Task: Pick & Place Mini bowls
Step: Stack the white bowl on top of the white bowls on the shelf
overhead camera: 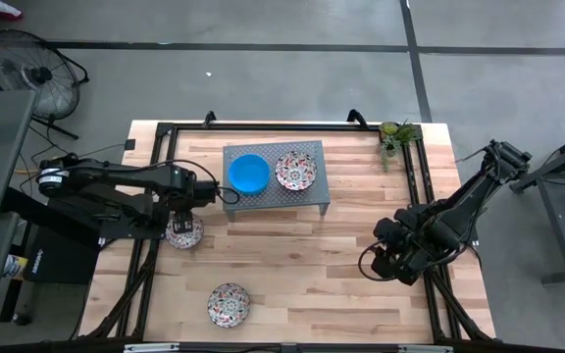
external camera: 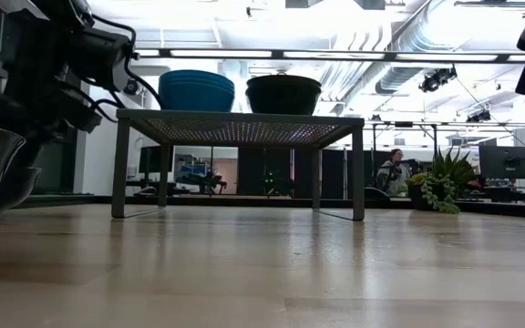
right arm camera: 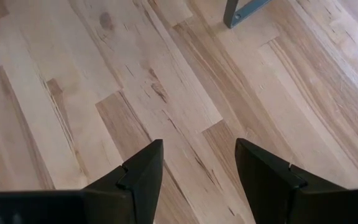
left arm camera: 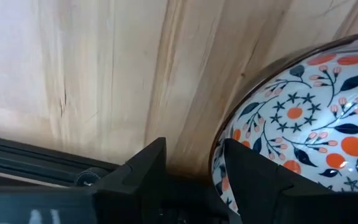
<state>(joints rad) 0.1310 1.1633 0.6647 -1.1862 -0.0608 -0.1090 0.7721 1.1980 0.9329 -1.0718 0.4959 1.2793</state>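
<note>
- Open around the rim of a floral mini bowl point(overhead camera: 183, 233), the left gripper point(overhead camera: 181, 220) sits at the table's point(overhead camera: 292, 294) left side, just left of the grey stand point(overhead camera: 312, 192); the left wrist view shows one finger point(left arm camera: 253, 180) inside the bowl point(left arm camera: 309, 124) and one outside.
- On the stand rest the blue bowls point(overhead camera: 248, 174) and another floral bowl point(overhead camera: 295, 171).
- A third floral bowl point(overhead camera: 229, 304) lies near the front edge.
- The right gripper point(right arm camera: 194, 171) waits at the right side, fingers spread over bare wood.
</note>
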